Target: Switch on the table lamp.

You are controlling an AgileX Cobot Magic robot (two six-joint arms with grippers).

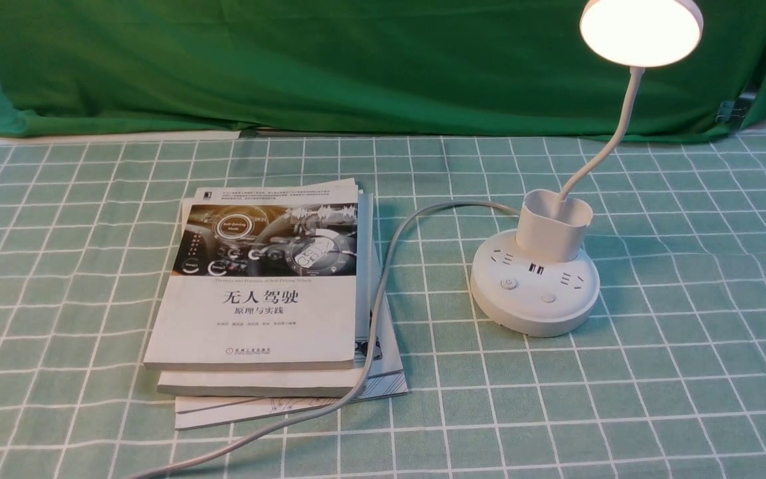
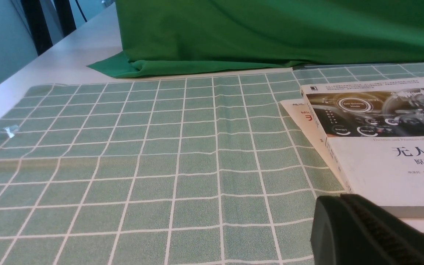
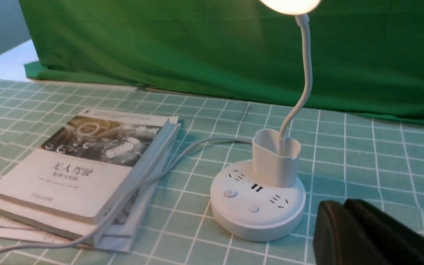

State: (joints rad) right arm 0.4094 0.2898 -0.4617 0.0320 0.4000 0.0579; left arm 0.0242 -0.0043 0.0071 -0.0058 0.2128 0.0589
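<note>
White plastic table lamp (image 1: pixel 551 229) stands on right half of checked cloth (image 1: pixel 689 346), just right of book stack (image 1: pixel 263 299). Disc head (image 1: pixel 641 30) glowing. From base (image 1: pixel 534 299), grey cord (image 1: pixel 383 279) crosses stack's right edge toward near side. I read left gripper (image 2: pixel 341 198) as closed, empty, near books. Right gripper (image 3: pixel 344 204) also closed, empty, near base, not touching.

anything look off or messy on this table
The grey cord trails across the right edge of the book stack, whose books are fanned unevenly. The table lamp stands upright and lit.
</note>
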